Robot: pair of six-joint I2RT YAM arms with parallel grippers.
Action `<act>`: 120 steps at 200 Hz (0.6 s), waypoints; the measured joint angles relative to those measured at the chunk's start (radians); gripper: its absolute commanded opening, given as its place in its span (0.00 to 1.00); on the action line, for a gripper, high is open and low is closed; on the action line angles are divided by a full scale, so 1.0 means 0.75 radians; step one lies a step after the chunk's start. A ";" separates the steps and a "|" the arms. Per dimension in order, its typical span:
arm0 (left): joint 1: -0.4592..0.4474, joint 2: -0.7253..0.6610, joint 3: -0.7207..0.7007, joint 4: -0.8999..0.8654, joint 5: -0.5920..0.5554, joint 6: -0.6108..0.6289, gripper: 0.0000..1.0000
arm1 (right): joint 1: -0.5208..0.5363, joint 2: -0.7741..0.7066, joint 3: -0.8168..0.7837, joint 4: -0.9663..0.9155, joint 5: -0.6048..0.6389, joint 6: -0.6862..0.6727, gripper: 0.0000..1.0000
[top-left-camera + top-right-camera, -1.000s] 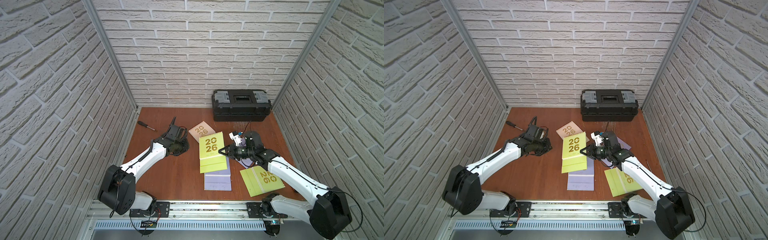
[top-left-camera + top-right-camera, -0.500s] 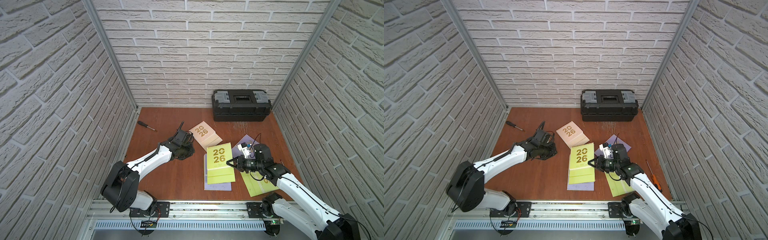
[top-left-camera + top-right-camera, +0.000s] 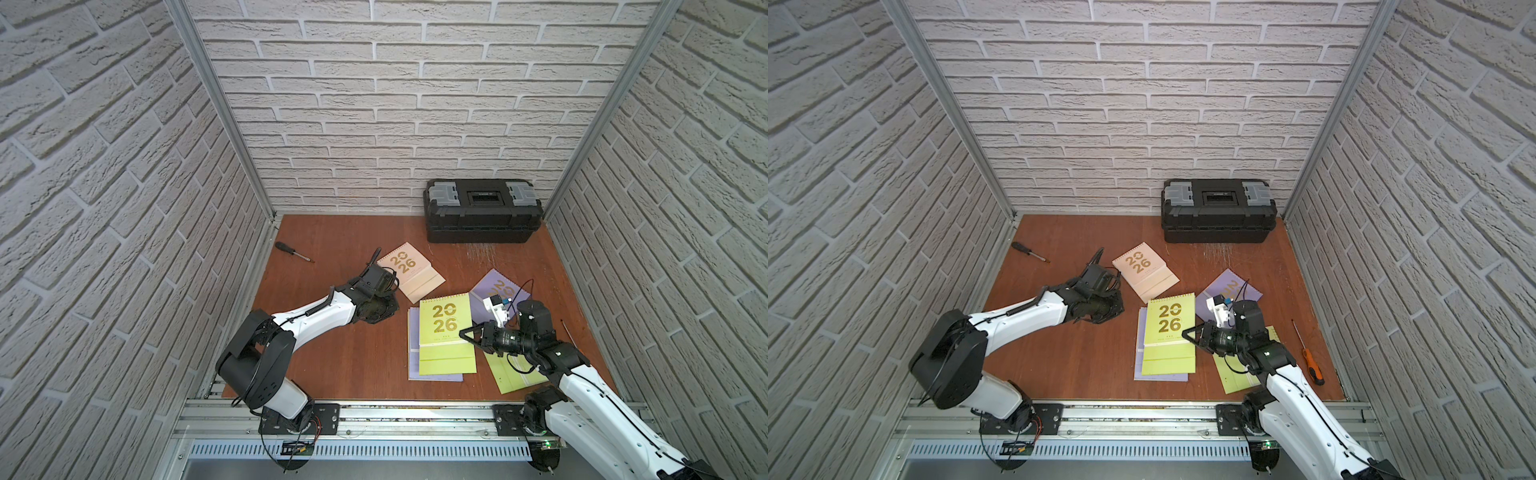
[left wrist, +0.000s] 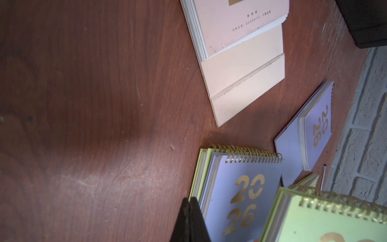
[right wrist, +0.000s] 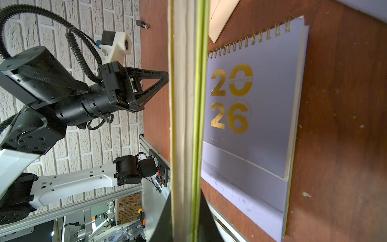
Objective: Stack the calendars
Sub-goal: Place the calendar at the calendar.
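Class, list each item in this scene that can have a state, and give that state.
left gripper, shut and empty
right gripper, shut on lime green calendar
lime green calendar, held over lavender calendar
lavender calendar, lying flat
peach-pink calendar, lying flat, unstacked
toolbox, closed

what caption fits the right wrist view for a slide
Right gripper holds a green calendar edge-on over the lavender calendar lying on another green calendar.
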 measured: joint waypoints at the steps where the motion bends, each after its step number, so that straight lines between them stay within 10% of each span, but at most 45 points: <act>1: 0.000 0.001 0.000 0.001 0.000 -0.001 0.00 | -0.001 -0.001 -0.001 -0.001 -0.001 0.000 0.03; 120: -0.045 0.123 -0.010 0.113 0.033 -0.050 0.00 | -0.009 0.082 -0.145 0.250 -0.110 0.037 0.03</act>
